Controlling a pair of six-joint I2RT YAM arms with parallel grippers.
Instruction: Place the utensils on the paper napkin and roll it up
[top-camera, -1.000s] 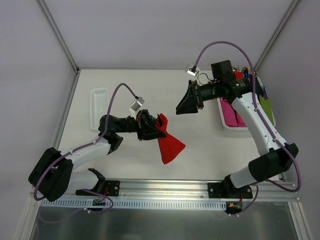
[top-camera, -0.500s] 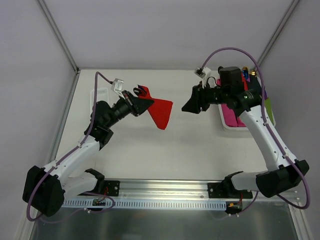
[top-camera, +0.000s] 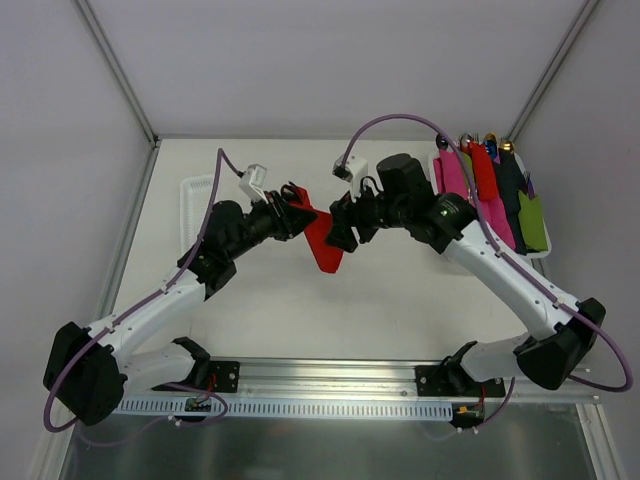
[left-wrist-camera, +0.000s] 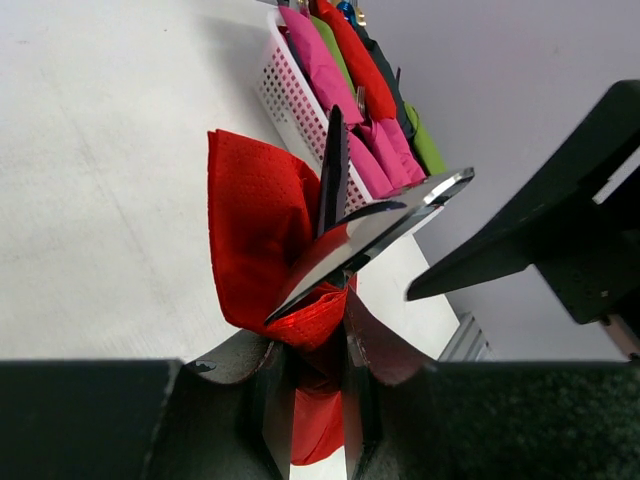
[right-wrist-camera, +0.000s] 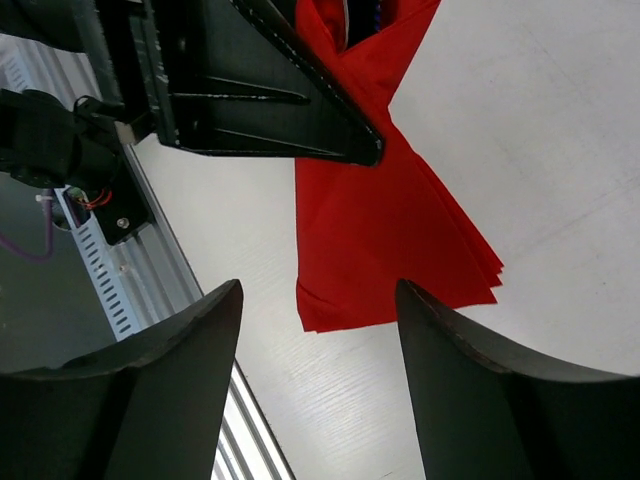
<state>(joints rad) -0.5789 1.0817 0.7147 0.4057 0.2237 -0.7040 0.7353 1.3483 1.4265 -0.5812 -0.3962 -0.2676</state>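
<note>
Left fingers (left-wrist-camera: 265, 405) are pinching the red napkin (left-wrist-camera: 255, 220), hiding its bunched end; I'm holding my right fingers (right-wrist-camera: 480, 390) spread.

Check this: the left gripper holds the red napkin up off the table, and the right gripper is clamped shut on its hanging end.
Wrong on the right gripper: it is open, its fingers spread apart with the paper napkin showing between them, not pinched, as the right wrist view shows. The left gripper does hold the napkin up off the table.
</note>
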